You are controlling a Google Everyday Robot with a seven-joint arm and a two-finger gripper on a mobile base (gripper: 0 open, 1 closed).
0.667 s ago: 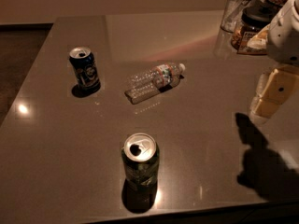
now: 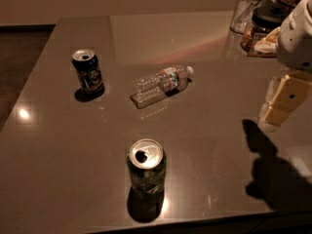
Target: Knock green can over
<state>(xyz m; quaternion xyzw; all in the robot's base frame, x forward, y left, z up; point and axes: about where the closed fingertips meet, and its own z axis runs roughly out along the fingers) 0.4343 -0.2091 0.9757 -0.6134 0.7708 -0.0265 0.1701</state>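
Observation:
The green can (image 2: 146, 172) stands upright near the table's front edge, its silver top open and facing up. My gripper (image 2: 279, 104) hangs at the right side of the view, above the table, well to the right of the green can and farther back, touching nothing. Its shadow falls on the table below it. A blue can (image 2: 88, 72) with a white logo stands upright at the left.
A clear plastic bottle (image 2: 161, 84) lies on its side in the middle of the grey table (image 2: 58, 145). A glass (image 2: 247, 9) and a dark-lidded jar (image 2: 263, 26) stand at the back right. The table's front edge runs just below the green can.
My gripper has shifted slightly to the left. The cans and the bottle have not moved.

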